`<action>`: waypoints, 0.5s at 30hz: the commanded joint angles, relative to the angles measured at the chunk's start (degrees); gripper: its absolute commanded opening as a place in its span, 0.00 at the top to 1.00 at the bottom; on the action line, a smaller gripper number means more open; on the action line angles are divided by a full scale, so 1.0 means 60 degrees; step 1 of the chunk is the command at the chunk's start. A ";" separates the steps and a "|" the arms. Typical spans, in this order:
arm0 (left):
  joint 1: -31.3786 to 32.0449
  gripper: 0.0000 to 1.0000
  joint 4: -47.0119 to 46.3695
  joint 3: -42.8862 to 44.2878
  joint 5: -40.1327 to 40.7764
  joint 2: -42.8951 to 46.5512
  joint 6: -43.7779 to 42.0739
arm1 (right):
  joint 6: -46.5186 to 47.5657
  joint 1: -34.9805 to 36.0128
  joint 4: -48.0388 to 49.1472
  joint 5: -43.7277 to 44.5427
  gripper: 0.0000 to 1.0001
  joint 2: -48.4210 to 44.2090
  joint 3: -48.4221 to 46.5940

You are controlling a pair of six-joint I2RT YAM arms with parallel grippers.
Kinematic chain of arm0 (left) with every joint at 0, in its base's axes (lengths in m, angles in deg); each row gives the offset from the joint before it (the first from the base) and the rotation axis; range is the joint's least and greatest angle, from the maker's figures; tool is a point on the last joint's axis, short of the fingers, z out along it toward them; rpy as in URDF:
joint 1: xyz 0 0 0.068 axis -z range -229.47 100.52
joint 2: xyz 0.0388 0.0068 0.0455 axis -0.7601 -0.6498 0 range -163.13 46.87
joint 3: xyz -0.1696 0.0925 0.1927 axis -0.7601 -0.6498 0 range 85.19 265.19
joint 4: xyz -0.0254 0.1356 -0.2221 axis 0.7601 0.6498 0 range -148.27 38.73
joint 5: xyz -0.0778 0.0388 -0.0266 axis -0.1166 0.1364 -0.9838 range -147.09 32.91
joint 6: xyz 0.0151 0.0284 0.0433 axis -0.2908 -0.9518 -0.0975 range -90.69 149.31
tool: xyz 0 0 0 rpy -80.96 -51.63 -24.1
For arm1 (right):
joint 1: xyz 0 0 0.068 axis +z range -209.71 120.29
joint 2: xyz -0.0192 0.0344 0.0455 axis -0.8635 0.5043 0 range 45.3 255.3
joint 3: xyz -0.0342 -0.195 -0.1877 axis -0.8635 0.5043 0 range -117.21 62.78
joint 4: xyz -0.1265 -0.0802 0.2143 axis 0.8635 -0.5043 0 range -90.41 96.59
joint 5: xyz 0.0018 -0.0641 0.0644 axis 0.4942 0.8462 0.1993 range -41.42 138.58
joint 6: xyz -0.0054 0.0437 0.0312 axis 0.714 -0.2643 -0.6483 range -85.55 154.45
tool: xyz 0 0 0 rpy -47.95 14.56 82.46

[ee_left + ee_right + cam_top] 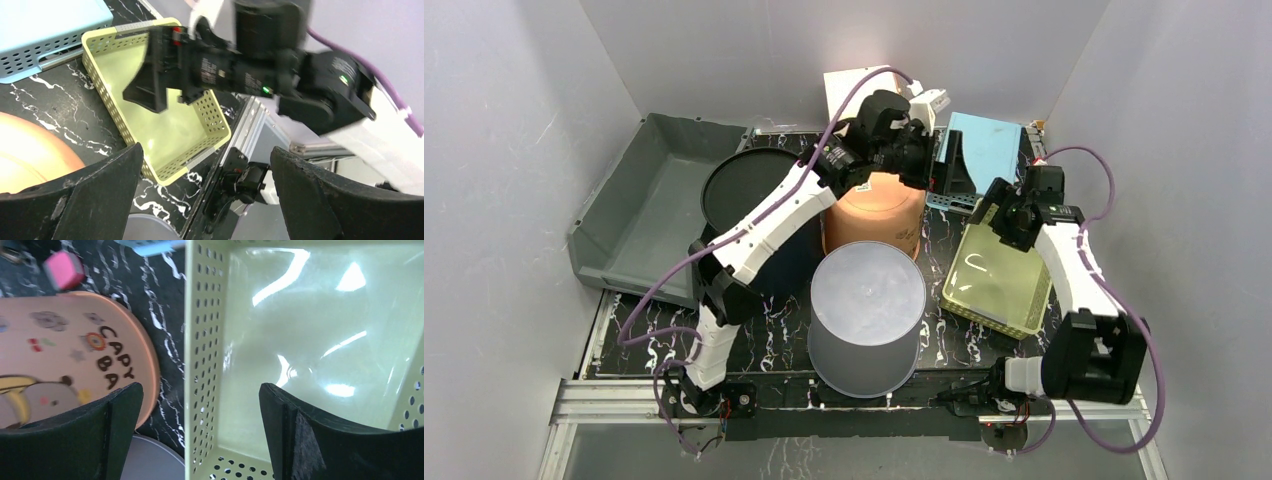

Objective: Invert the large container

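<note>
Jaws of the left gripper (205,167) are found spread wide and empty, held above the far side of the orange tub (879,205). Jaws of the right gripper (200,407) are likewise spread, gripping nothing, over the left wall of the yellow basket (999,280). The large grey container (867,300) is located at the near middle of the tabletop (774,330), flat closed face upward. The orange tub is noted just behind it, the basket to its right.

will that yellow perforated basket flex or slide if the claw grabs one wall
Probably light for its size: the yellow basket has thin perforated walls and looks empty. A wall may flex somewhat in a one-sided grip. Flat-bottomed and rectangular, it should not roll, but glossy plastic could slide on the table.
</note>
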 commanded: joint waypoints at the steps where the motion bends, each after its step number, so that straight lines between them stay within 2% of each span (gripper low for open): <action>1: 0.0199 0.02 0.1449 0.0317 0.1707 0.0990 -0.1302 | 0.0086 0.0260 0.0355 0.0180 0.16 0.0786 -0.0067; 6: 0.0187 0.02 0.1494 -0.0937 0.2753 0.2360 -0.1661 | -0.0076 0.1085 0.0441 0.1081 0.19 0.1841 -0.0355; 9: 0.0187 0.02 0.1261 -0.1884 0.3096 0.3231 -0.1611 | -0.0285 0.1409 0.0487 0.1570 0.33 0.2279 -0.0192; 11: 0.0183 0.02 0.1184 -0.2252 0.3193 0.3582 -0.1527 | -0.0333 0.1402 0.0627 0.1617 0.45 0.2268 -0.0038; 12: 0.0193 0.02 0.1196 -0.2403 0.3221 0.3717 -0.1494 | -0.0304 0.1402 0.0602 0.1670 0.55 0.2145 -0.0027; 14: 0.0187 0.02 0.1238 -0.2659 0.3280 0.3945 -0.1462 | -0.0206 0.1399 0.0359 0.1846 0.84 0.1801 -0.0156; 15: 0.0186 0.02 0.1249 -0.2787 0.3301 0.4051 -0.1444 | -0.0118 0.1389 0.0189 0.1983 0.95 0.1539 -0.0293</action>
